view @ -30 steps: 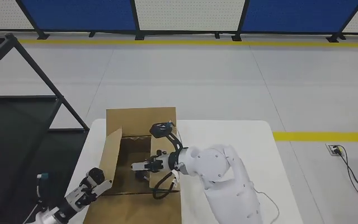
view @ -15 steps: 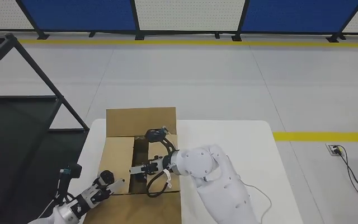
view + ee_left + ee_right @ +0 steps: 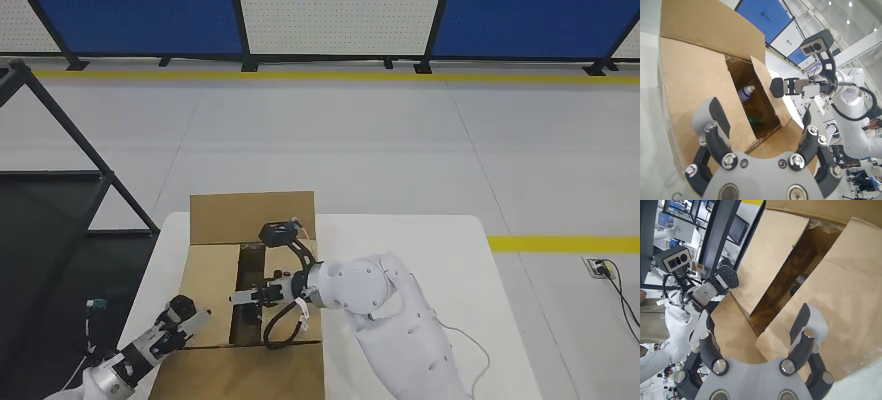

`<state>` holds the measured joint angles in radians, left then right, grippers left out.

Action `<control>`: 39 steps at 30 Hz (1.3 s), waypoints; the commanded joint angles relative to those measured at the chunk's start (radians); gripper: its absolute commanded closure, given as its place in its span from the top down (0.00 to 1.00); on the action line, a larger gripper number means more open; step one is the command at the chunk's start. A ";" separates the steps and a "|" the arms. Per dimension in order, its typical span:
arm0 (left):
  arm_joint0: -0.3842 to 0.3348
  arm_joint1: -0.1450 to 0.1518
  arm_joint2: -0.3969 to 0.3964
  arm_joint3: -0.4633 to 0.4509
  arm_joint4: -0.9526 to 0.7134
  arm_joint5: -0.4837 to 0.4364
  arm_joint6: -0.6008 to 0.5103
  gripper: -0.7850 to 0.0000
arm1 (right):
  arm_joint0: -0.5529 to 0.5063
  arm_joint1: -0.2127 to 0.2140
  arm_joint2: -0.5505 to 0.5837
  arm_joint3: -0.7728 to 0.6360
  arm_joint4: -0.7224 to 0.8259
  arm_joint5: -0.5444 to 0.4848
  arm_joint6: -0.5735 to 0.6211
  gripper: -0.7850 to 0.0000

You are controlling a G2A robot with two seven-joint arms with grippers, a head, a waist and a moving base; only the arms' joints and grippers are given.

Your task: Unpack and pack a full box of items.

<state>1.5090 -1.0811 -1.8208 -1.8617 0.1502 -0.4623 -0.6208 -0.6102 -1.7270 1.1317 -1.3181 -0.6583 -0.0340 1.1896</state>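
Note:
An open cardboard box [image 3: 215, 285] stands on the white table [image 3: 400, 240]. Its two side flaps lie nearly flat, with a dark gap [image 3: 248, 290] left between them. Through the gap I see a spray can [image 3: 746, 92] and a green item [image 3: 754, 120] on the box floor, and a dark cylinder [image 3: 799, 279]. My right gripper [image 3: 243, 297] [image 3: 753, 321] hovers open above the gap, over the right flap's edge [image 3: 829, 306]. My left gripper [image 3: 190, 324] [image 3: 762, 117] is open at the box's near left corner, holding nothing.
The rear flap [image 3: 252, 216] stands up behind the box. A black metal frame [image 3: 60, 130] rises to the left of the table. The table's right half [image 3: 440, 300] is bare white surface.
The left flap went from upright to lying flat over the box. My left gripper swung in toward the flap, then drew back slightly. The right gripper shifted a little left.

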 commanded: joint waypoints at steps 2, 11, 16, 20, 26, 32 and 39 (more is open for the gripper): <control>0.007 0.003 -0.032 -0.015 -0.052 0.004 0.003 1.00 | 0.013 0.005 0.012 -0.004 0.010 -0.003 0.002 1.00; 0.061 0.018 -0.235 -0.013 -0.383 -0.006 -0.111 1.00 | 0.040 0.033 0.129 -0.040 0.129 -0.085 -0.013 1.00; 0.108 0.035 -0.373 0.041 -0.544 -0.061 -0.327 1.00 | 0.039 0.035 0.133 -0.045 0.122 -0.084 -0.010 1.00; 0.108 0.035 -0.373 0.041 -0.544 -0.061 -0.327 1.00 | 0.039 0.035 0.133 -0.045 0.122 -0.084 -0.010 1.00; 0.108 0.035 -0.373 0.041 -0.544 -0.061 -0.327 1.00 | 0.039 0.035 0.133 -0.045 0.122 -0.084 -0.010 1.00; 0.119 0.041 -0.355 0.032 -0.547 -0.009 -0.367 1.00 | 0.035 0.042 0.142 0.031 0.169 -0.149 -0.103 1.00; 0.144 0.063 -0.385 0.123 -0.670 0.055 -0.631 1.00 | 0.119 0.062 0.208 0.274 0.206 -0.367 -0.261 1.00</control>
<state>1.6528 -1.0213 -2.2032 -1.7549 -0.4890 -0.4198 -1.2070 -0.5076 -1.6685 1.3311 -1.0913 -0.4475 -0.3776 0.9604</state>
